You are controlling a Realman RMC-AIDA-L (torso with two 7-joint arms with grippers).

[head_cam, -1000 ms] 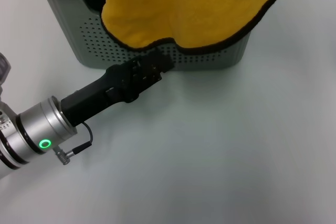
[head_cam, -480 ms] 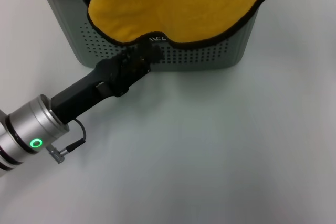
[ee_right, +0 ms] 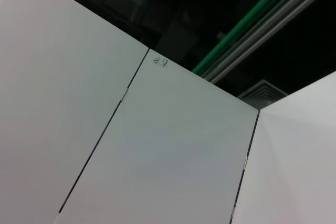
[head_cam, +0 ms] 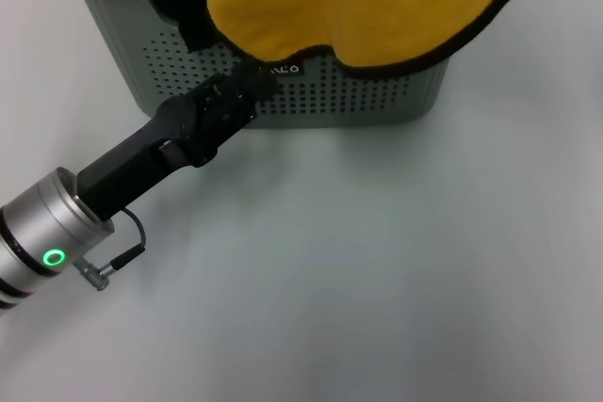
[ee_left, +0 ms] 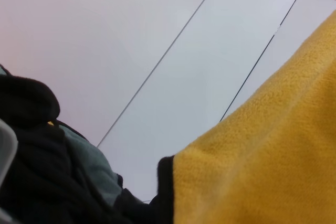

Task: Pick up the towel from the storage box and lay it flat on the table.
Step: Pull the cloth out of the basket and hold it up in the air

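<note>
The step in hand looks like the pick-up: the towel (head_cam: 377, 2) hangs yellow face out from the right gripper above the storage box (head_cam: 377, 101), which stands at the far edge of the surface (head_cam: 396, 270), left of centre. The left gripper (head_cam: 252, 82) reaches from the near left corner up to the box's front wall, its tip at the towel's lower black-piped hem beside the small black label (head_cam: 283, 70). Whether its jaws are apart or clamped on the hem I cannot tell; the dark tip merges with the piping. If the hem is held, the next move calls for spreading the cloth between both grippers. The right gripper is out of sight.
</note>
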